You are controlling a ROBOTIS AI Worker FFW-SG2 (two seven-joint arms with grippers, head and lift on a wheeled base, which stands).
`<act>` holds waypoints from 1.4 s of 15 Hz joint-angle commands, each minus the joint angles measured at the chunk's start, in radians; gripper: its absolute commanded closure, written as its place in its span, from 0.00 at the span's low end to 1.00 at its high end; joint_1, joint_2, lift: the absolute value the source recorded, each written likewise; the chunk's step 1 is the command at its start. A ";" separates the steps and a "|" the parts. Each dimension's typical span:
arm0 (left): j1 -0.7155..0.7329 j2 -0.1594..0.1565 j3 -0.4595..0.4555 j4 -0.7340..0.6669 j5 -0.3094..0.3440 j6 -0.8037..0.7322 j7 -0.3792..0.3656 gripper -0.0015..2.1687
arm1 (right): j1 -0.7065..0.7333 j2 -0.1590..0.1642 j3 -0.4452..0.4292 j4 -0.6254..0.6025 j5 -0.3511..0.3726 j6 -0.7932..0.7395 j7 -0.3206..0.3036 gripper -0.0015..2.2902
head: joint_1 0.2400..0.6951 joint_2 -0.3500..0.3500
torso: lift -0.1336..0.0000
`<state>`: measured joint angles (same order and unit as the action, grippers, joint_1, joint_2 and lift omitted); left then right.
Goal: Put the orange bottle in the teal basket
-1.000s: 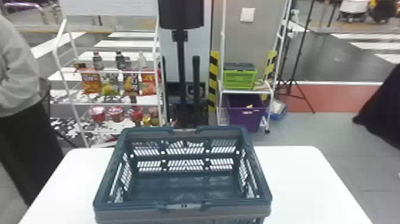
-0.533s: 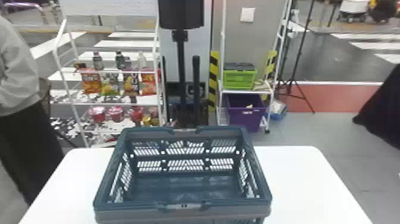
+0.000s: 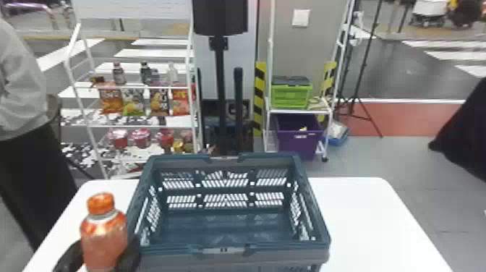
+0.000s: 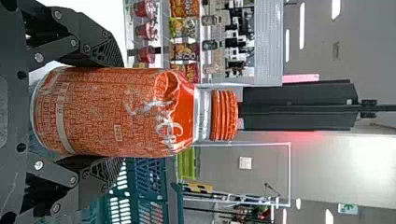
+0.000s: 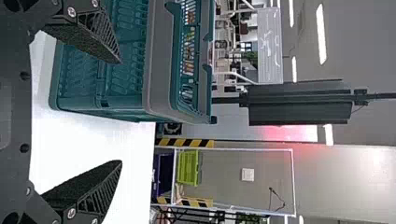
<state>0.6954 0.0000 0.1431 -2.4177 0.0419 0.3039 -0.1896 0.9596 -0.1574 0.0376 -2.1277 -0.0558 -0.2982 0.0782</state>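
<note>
In the head view my left gripper (image 3: pixel 105 260) is at the lower left, shut on the upright orange bottle (image 3: pixel 103 240), left of the teal basket (image 3: pixel 231 249) and near its front left corner. The basket stands on the white table, and no object shows inside it. The left wrist view has the orange bottle (image 4: pixel 116 112) held between both fingers of the left gripper (image 4: pixel 116 112), its orange cap pointing away from the palm, with the basket (image 4: pixel 149 186) beyond. The right gripper (image 5: pixel 120 112) stands open beside the basket (image 5: pixel 159 60), nothing between its fingers.
The white table (image 3: pixel 361 224) extends to the right of the basket. Behind it stand a white shelf with snacks and bottles (image 3: pixel 144 86), a black post (image 3: pixel 220 90), and a rack holding a green crate (image 3: pixel 291 96) and a purple bin (image 3: pixel 298 139).
The left gripper has come into the head view at the lower left with the orange bottle held in it. The basket has stayed where it was.
</note>
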 commanded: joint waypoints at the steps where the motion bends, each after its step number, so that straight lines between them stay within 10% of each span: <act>1: -0.122 0.026 -0.007 -0.012 -0.022 0.149 -0.008 0.24 | 0.002 0.018 -0.002 0.000 0.011 0.003 0.000 0.06 | 0.57 0.50 | 1.00; 8: -0.576 0.284 -0.142 0.264 -0.027 0.419 -0.231 0.24 | -0.019 0.065 0.007 0.005 0.057 0.061 -0.017 0.06 | 0.57 0.50 | 1.00; 12: -0.884 0.330 -0.330 0.592 -0.028 0.438 -0.413 0.24 | -0.025 0.085 0.002 0.032 0.060 0.067 -0.026 0.06 | 0.57 0.50 | 1.00; 16: -1.130 0.281 -0.470 0.919 -0.188 0.475 -0.651 0.24 | -0.025 0.108 -0.007 0.064 0.062 0.049 -0.026 0.06 | 0.57 0.50 | 1.00; 20: -1.208 0.061 -0.375 1.218 -0.579 0.291 -0.878 0.24 | -0.038 0.125 -0.007 0.092 0.068 0.043 -0.025 0.06 | 0.57 0.50 | 1.00; 21: -1.215 0.055 -0.372 1.252 -0.590 0.260 -0.881 0.24 | -0.042 0.128 -0.007 0.097 0.070 0.043 -0.025 0.06 | 0.57 0.50 | 1.00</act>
<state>-0.5092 0.0982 -0.2613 -1.2365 -0.4668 0.6429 -1.0673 0.9248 -0.0339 0.0298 -2.0386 0.0116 -0.2555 0.0531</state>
